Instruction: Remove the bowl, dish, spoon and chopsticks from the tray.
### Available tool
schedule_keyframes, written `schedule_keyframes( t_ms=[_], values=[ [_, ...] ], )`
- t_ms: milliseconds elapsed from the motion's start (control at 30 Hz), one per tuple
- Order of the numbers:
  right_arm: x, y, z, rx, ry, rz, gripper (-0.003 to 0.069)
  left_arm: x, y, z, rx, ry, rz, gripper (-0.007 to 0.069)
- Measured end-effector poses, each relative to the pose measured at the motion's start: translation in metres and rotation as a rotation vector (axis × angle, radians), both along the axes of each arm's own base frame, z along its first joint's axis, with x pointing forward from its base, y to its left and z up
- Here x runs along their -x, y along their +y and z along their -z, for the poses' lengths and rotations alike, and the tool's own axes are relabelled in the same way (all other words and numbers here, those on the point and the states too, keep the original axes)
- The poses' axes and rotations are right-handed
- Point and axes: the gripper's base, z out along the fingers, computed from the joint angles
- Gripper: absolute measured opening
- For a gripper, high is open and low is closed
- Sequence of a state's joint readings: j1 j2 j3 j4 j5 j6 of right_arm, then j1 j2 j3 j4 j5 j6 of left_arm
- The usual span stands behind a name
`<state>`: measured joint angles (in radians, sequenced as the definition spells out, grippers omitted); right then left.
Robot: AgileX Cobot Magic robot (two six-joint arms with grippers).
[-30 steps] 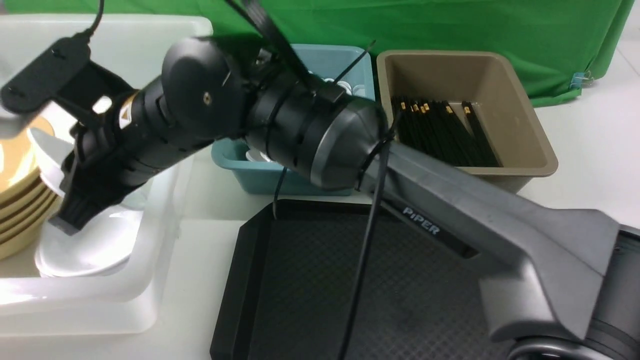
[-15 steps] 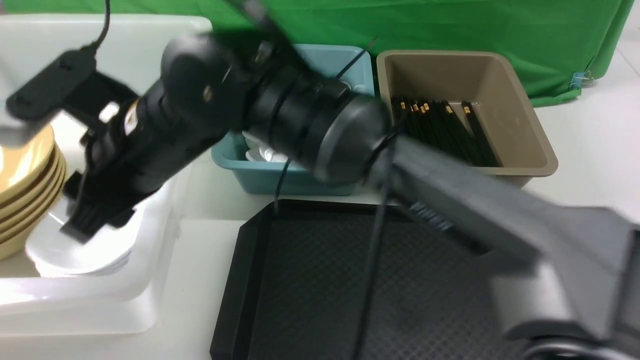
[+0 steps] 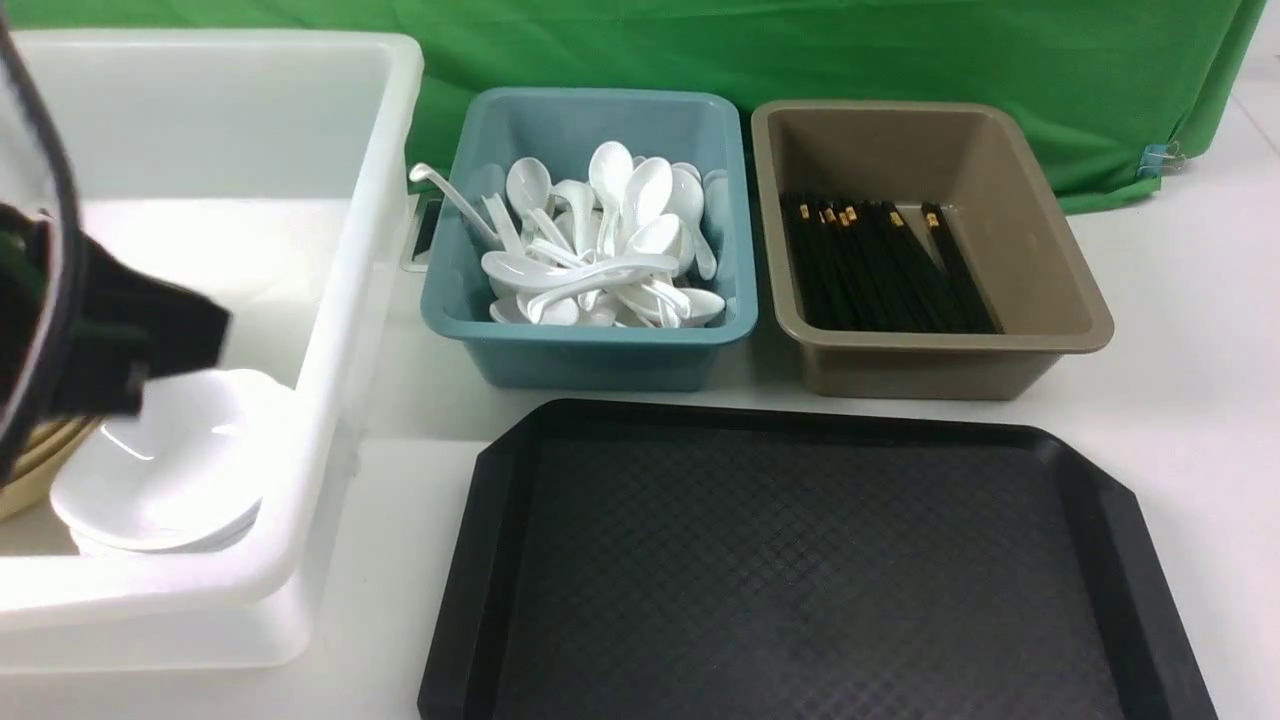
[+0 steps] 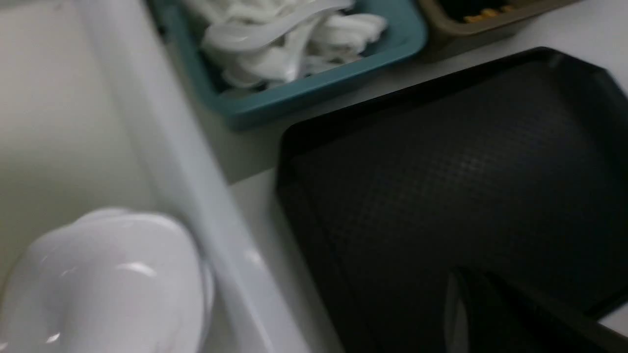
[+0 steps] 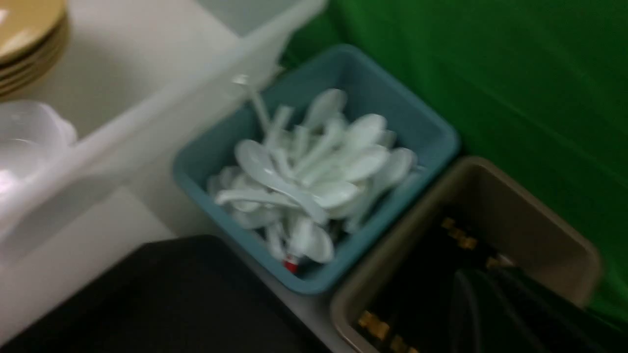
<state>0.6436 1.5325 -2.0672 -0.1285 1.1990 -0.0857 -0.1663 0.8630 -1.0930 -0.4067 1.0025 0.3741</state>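
Since the right arm withdrew, more of the tray (image 3: 800, 560) shows.

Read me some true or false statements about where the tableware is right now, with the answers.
1. The visible part of the tray is bare. True.
2. White spoons fill the teal bin. True.
3. The chopsticks lie in the teal bin. False: they lie in the brown bin.
4. The white dishes sit on the tray. False: they sit in the white tub.
5. Yellow bowls are stacked in the white tub. True.
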Motion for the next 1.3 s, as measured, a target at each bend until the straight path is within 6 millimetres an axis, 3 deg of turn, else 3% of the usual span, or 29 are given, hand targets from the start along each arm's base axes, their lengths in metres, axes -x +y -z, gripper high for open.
schedule_keyframes(
  t_ms=[33, 67, 167, 233, 300, 367, 500, 533, 667, 767, 1300],
  values=[
    [0.023, -0.030, -0.010, 0.000, -0.048, 0.072, 0.0003, 0.009, -0.004, -0.004, 0.016, -0.056, 0.028, -0.0013],
    [0.031, -0.040, -0.008, 0.006, -0.049, 0.104, 0.0003, 0.016, -0.005, -0.006, 0.027, -0.089, 0.045, -0.0013],
    [0.085, -0.088, -0.005, -0.044, -0.139, 0.190, 0.0003, 0.034, -0.006, -0.006, 0.086, -0.206, 0.058, -0.0013],
    [0.110, -0.106, 0.004, -0.097, -0.182, 0.200, 0.0003, 0.041, -0.003, 0.000, 0.115, -0.249, 0.044, -0.0013],
    [0.156, -0.137, 0.030, -0.217, -0.306, 0.191, 0.0003, 0.048, 0.001, 0.012, 0.153, -0.302, 0.007, -0.0013],
    [0.187, -0.158, 0.055, -0.316, -0.433, 0.179, 0.0003, 0.052, 0.004, 0.026, 0.165, -0.315, -0.012, -0.0013],
    [0.221, -0.176, 0.107, -0.456, -0.639, 0.111, 0.0003, 0.054, 0.004, 0.051, 0.186, -0.280, -0.026, -0.0013],
    [0.229, -0.177, 0.127, -0.497, -0.706, 0.068, 0.0003, 0.053, 0.003, 0.061, 0.191, -0.254, -0.029, -0.0013],
    [0.237, -0.172, 0.169, -0.581, -0.803, -0.023, 0.0008, 0.051, 0.002, 0.077, 0.191, -0.204, -0.034, -0.0013],
    [0.234, -0.167, 0.179, -0.599, -0.805, -0.049, 0.0020, 0.051, 0.002, 0.078, 0.193, -0.205, -0.032, -0.0013],
    [0.230, -0.164, 0.180, -0.589, -0.790, -0.053, 0.0098, 0.051, 0.004, 0.079, 0.155, -0.228, -0.036, -0.0012]
  ],
)
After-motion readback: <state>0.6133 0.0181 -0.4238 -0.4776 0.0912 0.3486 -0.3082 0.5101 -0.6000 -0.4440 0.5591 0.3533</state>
